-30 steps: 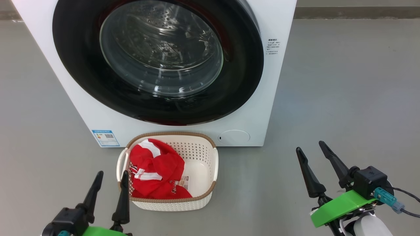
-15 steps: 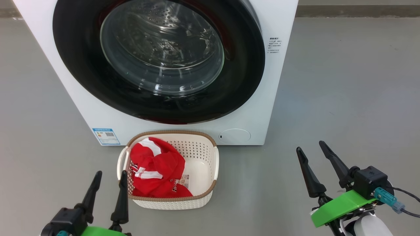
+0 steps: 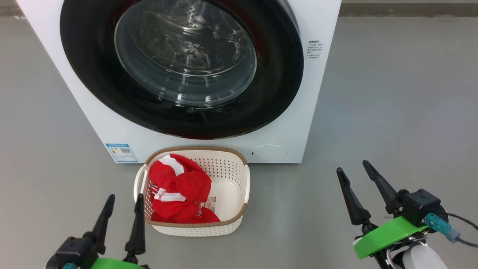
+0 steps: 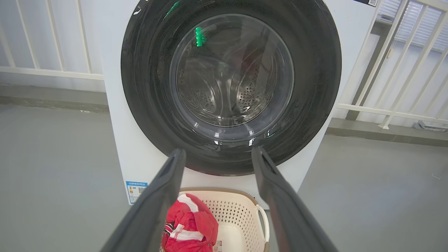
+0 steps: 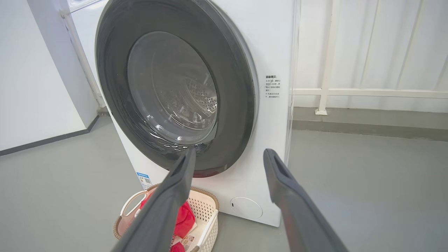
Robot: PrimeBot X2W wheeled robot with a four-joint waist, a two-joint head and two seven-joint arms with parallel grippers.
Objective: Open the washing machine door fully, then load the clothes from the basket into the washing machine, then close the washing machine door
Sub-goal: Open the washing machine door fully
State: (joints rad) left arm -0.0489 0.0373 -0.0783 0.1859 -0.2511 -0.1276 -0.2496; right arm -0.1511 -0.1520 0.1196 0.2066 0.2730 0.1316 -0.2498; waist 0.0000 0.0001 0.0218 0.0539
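The white washing machine (image 3: pixel 298 123) stands ahead, and its round black washing machine door (image 3: pixel 93 74) lies against the front with the steel drum showing through the glass. On the floor right before it sits the cream basket (image 3: pixel 231 164), holding red clothes (image 3: pixel 179 190) with white stripes in its left half. My left gripper (image 3: pixel 125 195) hangs open and empty just left of the basket's near corner. My right gripper (image 3: pixel 352 166) is open and empty over bare floor to the right. The left wrist view shows the left gripper (image 4: pixel 217 150) facing the door (image 4: pixel 147 87), with the basket (image 4: pixel 241 213) below.
Grey floor (image 3: pixel 392 112) spreads on both sides of the machine. A white railing (image 4: pixel 392 112) runs behind it, and a white wall (image 5: pixel 35 87) stands to its left. A blue label (image 3: pixel 121 152) and a round cap (image 3: pixel 268 153) sit low on the machine's front.
The head view has tilted a little, so the machine and basket sit slightly higher in the picture. Both grippers stay open where they were.
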